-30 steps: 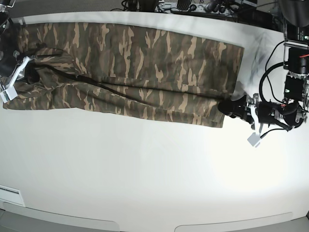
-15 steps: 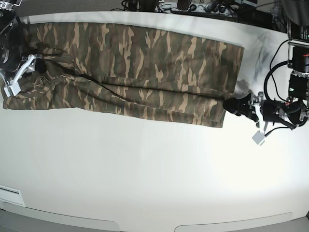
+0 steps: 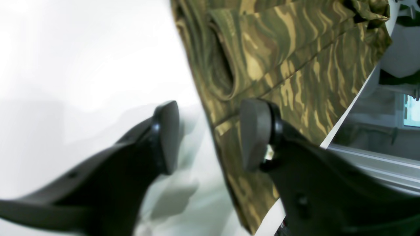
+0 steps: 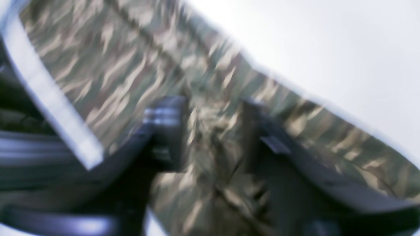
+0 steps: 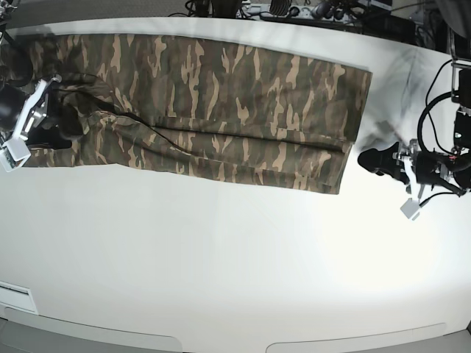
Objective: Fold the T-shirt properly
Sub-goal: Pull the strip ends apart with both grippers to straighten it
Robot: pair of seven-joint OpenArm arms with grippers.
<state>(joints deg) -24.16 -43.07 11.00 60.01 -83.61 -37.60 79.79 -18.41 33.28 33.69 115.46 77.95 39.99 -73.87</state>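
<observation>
the white table (image 5: 221,265) fills most of the base view. across its far half lies the t-shirt (image 5: 213,103), a long band of camouflage cloth in dark green, brown and tan, folded lengthwise so that one layer overlaps another along a slanting crease. its far edge runs close to the table's far edge, and its near edge is uneven, with a hem corner sticking out toward the left arm's side. in the left wrist view the hem shows a rolled, stitched fold.

the right gripper (image 4: 210,131) sits at the shirt's other end, its open fingers in the air above bunched cloth; the view is blurred.

the left gripper (image 3: 208,137) hangs released over bare table just beside the hem, holding nothing.
</observation>
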